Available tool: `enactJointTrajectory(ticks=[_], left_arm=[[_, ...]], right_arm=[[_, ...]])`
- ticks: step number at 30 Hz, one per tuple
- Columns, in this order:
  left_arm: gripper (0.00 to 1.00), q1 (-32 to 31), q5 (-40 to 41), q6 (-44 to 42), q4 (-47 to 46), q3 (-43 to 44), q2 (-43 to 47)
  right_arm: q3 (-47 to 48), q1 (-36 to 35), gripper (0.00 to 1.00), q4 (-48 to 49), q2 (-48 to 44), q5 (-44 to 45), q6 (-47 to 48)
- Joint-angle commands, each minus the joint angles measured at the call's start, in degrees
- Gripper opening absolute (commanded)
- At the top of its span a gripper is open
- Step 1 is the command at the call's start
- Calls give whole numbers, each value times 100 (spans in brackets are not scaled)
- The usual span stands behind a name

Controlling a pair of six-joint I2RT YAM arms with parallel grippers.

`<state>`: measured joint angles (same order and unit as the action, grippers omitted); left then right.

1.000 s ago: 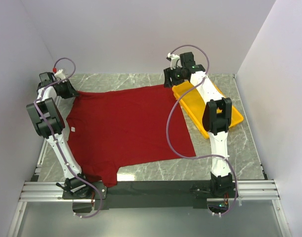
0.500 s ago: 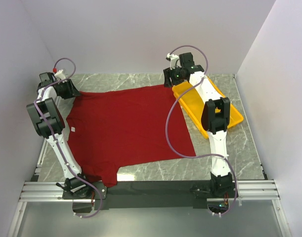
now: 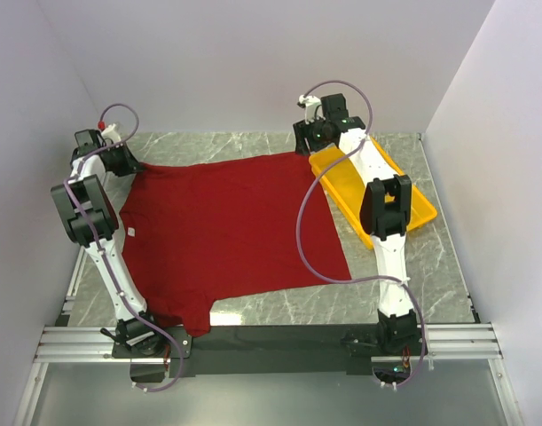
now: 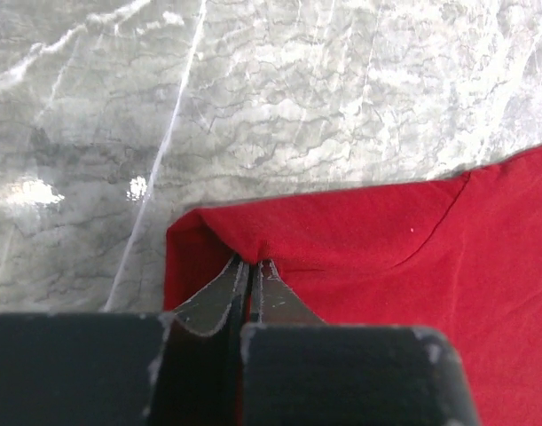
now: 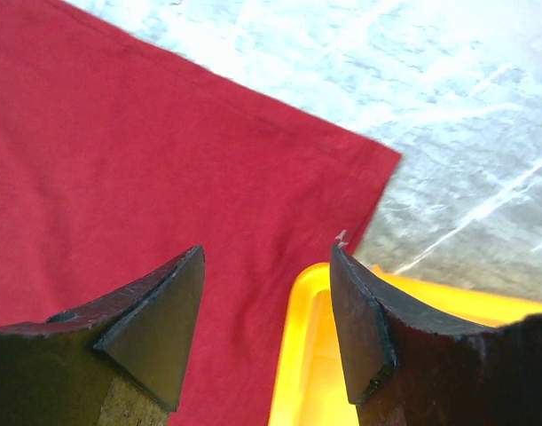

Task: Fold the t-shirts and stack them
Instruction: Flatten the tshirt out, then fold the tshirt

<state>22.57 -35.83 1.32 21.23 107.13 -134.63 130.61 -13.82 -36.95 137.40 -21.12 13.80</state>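
T-shirt: one dark red t-shirt point(image 3: 226, 231) lies spread flat across the middle of the marble desk point(image 3: 279, 306), with the neck end toward 9 o'clock and the hem toward 3 o'clock. It is not yet folded.
Left tool: my left tool point(image 4: 250, 266) sits at the shirt's 10 o'clock corner. It is clenched, and a pucker of red cloth is gathered around its tips. I judge that it has the sleeve edge pinched.
Right tool: my right tool point(image 5: 266, 257) hovers released over the shirt's 1 o'clock corner and holds nothing. One jaw is above the cloth, the other above the yellow tray point(image 5: 310, 355).
Tray: it lies at 2 o'clock of the shirt, just beside the hem corner. I cannot tell whether cloth and rim overlap.
Step in hand: I am taking hold of the two far corners for a first fold. One corner seems taken; the other is not.
Next move: my right tool needs to come down on the hem corner, clear of the tray rim, and close on cloth alone. Both tools would then lift evenly and carry the far edge toward 6 o'clock, so the fold lands square.
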Motion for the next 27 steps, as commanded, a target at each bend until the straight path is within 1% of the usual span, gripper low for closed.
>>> enactJointTrajectory(ticks=[1, 6, 8, 14, 16, 20, 27], left_arm=[[1, 28, -187, 105, -383, -139, 427], [1, 107, -231, 228, -655, -622, 762], [1, 134, -196, 228, -621, -737, 850], [1, 327, 234, 368, -594, -1045, 965], [1, 423, 375, 439, -533, -1089, 1017], [1, 503, 630, 448, -86, -1246, 1114], [1, 617, 762, 483, 90, -1511, 1325]], right_arm=[[307, 11, 65, 197, 208, 266, 289], [518, 20, 65, 118, 436, 512, 535], [649, 3, 64, 188, 585, 722, 536], [1097, -120, 62, 153, 893, 1277, 562], [1186, -147, 62, 144, 928, 1295, 571], [1091, -295, 62, 197, 763, 1155, 684], [1256, -551, 63, 249, 840, 1137, 606]])
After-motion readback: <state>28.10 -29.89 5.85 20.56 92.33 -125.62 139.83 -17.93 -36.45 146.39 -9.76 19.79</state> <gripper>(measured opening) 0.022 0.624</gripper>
